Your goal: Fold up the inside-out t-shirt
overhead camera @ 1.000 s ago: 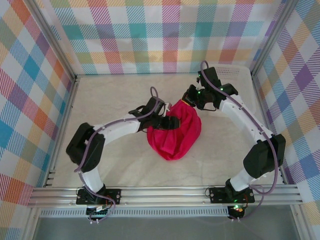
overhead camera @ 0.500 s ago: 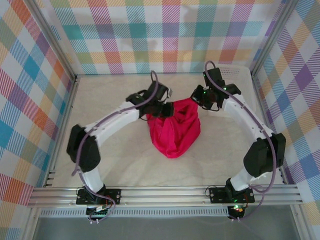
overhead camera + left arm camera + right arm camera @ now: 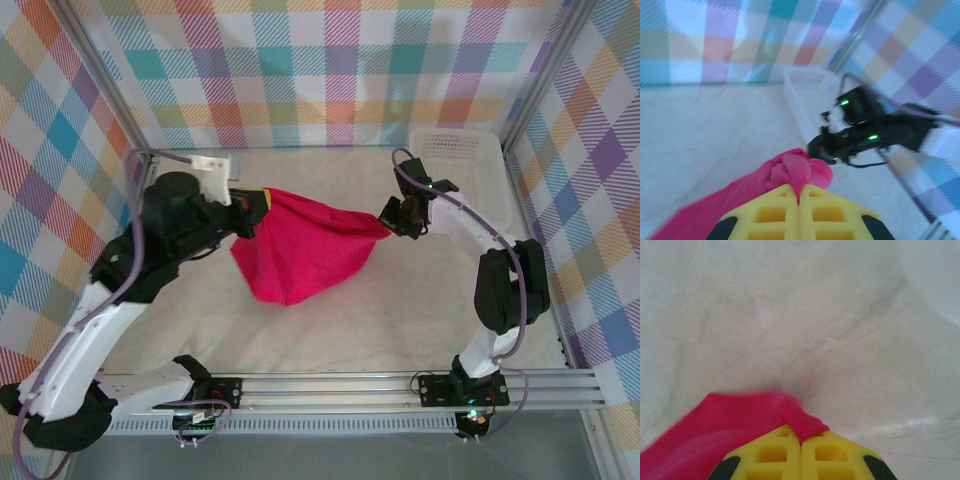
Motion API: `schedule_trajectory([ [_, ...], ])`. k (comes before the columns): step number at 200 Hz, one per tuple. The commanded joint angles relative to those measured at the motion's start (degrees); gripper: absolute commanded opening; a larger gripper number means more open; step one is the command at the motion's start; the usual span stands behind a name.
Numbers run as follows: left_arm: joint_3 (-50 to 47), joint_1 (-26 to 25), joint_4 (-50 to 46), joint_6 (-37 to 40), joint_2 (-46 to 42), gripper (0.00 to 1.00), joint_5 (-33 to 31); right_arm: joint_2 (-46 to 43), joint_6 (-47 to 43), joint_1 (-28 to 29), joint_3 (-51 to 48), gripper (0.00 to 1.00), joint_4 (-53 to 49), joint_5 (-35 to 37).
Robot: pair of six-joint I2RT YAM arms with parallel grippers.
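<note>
The plain crimson-red soft fabric t-shirt (image 3: 300, 250) hangs stretched between both arms over the pale counter (image 3: 430, 310). It sags in the middle, and I cannot tell whether its lower edge touches. The left fingers (image 3: 795, 202) are pressed together on a bunched corner, and the right fingers (image 3: 797, 446) are likewise closed on a fold, tips buried in cloth. Sleeves and neckline are hard to make out in the folds. A white plastic lattice basket (image 3: 455, 150) sits at the far right corner.

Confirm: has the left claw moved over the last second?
Yes. The left claw, shut on the crimson-red soft fabric t-shirt, has swung left, farther from the white plastic lattice basket.
</note>
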Motion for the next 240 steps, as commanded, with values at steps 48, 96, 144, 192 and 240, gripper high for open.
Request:
schedule_trajectory([
  [48,-7.2,1.49,9.33,-2.99,10.51,0.0,1.88,-12.24,-2.86,2.27,-6.61,0.41,1.11,-4.98],
  [96,-6.88,1.67,8.89,-2.78,11.61,0.0,1.99,-17.01,-1.57,8.43,-19.0,0.48,25.18,-18.75],
  [144,-7.54,2.22,8.6,-2.53,11.56,0.0,2.07,-16.8,2.26,9.95,-26.58,0.56,44.84,-26.79],
  [192,-9.47,3.82,9.14,-2.5,12.43,0.0,3.76,-19.97,2.67,10.56,-31.54,0.64,52.52,-28.3],
  [240,-10.6,5.69,10.04,-3.29,14.04,0.0,6.28,-18.97,1.72,13.44,-30.75,0.68,54.29,-28.31],
])
